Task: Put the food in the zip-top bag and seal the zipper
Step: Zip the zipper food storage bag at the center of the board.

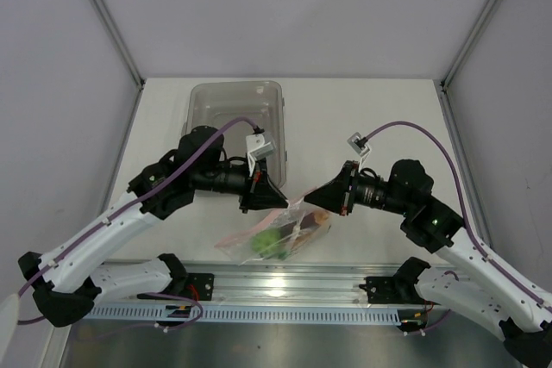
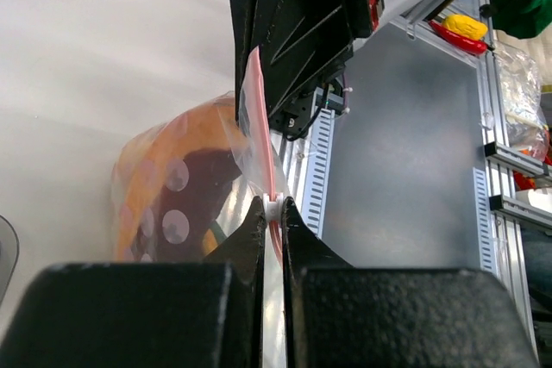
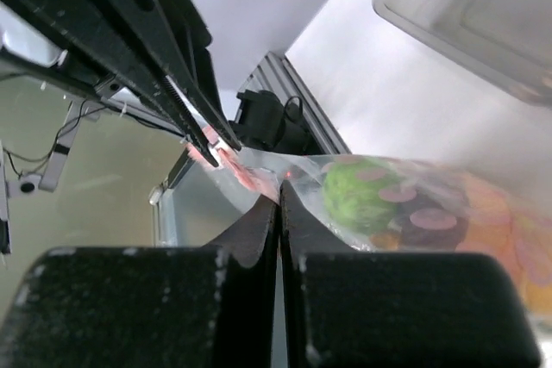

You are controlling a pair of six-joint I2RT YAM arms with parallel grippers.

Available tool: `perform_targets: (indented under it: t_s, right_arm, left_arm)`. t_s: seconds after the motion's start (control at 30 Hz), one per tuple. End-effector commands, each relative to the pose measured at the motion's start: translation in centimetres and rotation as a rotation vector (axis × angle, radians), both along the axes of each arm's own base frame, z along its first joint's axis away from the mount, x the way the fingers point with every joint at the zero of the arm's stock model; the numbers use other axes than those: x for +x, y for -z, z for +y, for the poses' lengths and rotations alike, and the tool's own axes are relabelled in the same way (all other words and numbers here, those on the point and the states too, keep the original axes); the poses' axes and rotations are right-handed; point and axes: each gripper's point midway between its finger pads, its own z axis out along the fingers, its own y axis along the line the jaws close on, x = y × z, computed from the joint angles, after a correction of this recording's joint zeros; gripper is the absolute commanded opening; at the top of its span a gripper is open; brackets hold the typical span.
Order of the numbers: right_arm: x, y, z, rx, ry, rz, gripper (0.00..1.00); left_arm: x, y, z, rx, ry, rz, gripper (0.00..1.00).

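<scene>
The zip-top bag (image 1: 278, 234) hangs between my two grippers above the table's front edge, with food inside: a green lime (image 1: 268, 241) (image 3: 362, 191), orange pieces (image 2: 147, 170) and a dark-red slice (image 2: 203, 180). My left gripper (image 1: 285, 204) (image 2: 273, 207) is shut on the pink-red zipper (image 2: 259, 118), pinching a small white slider on it. My right gripper (image 1: 308, 200) (image 3: 279, 194) is shut on the bag's mouth edge, on the pink strip (image 3: 246, 174) itself. The two grippers face each other, tips close together. Whether the strip is pressed closed along its length does not show.
A rigid clear bin (image 1: 237, 114) (image 3: 483, 15) stands behind the left arm at the back of the table. The metal rail (image 1: 285, 286) runs along the near edge, right under the bag. Tent walls close in both sides.
</scene>
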Motion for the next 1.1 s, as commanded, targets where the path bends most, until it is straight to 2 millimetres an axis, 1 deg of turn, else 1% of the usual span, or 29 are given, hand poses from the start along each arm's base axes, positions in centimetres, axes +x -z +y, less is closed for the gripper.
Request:
perform_targets:
  t_s: [0.0,0.03,0.07,0.13,0.17,0.2,0.27,0.3,0.43,0.53,0.63,0.8,0.93,1.07]
  right_arm:
    - [-0.9,-2.4,-0.1,0.053,-0.072,-0.166,0.0]
    - [-1.4,-2.4,0.1,0.049,-0.111,-0.183,0.01]
    - [-1.7,-2.2,0.3,0.038,-0.147,-0.208,0.13]
    - [-2.5,-2.6,0.3,0.037,-0.201,-0.238,0.23]
    - [-2.8,-2.6,0.4,0.033,-0.222,-0.245,0.31]
    - [-3.2,-3.0,0.3,0.037,-0.248,-0.276,0.33]
    - [-3.4,-3.1,0.3,0.028,-0.269,-0.287,0.35]
    - [-3.1,-3.2,0.4,0.02,-0.262,-0.3,0.36]
    - [-3.0,-2.9,0.7,0.017,-0.281,-0.293,0.34]
    - [-3.1,-3.4,0.8,0.038,-0.287,-0.309,0.34]
    - [-2.9,-3.2,1.0,0.029,-0.29,-0.301,0.29]
    - [-3.3,-3.2,1.3,0.034,-0.328,-0.289,0.28]
    - [-3.3,-3.0,1.5,0.031,-0.344,-0.28,0.22]
    - [-3.6,-3.1,1.7,0.038,-0.371,-0.279,0.2]
  left_arm:
    - [-2.3,-1.3,1.2,-0.031,0.053,0.028,0.01]
    - [-2.4,-1.3,1.2,-0.034,0.057,0.03,0.01]
    - [-2.5,-1.6,1.2,-0.039,0.065,0.028,0.01]
    - [-2.6,-1.5,1.1,-0.038,0.073,0.038,0.01]
    - [-2.5,-1.4,1.0,-0.035,0.074,0.04,0.0]
    - [-2.5,-1.3,0.9,-0.033,0.074,0.044,0.01]
    - [-2.5,-1.2,0.8,-0.032,0.08,0.048,0.0]
    - [-2.4,-1.1,0.7,-0.031,0.084,0.053,0.0]
    - [-2.4,-1.1,0.5,-0.034,0.089,0.059,0.01]
    - [-2.3,-1.0,0.4,-0.031,0.09,0.06,0.0]
    - [-2.4,-1.0,0.4,-0.03,0.094,0.059,0.01]
    - [-2.3,-1.0,0.4,-0.029,0.091,0.058,0.01]
    - [-2.4,-1.2,0.4,-0.033,0.095,0.056,0.01]
    - [-2.4,-1.0,0.3,-0.031,0.101,0.061,0.01]
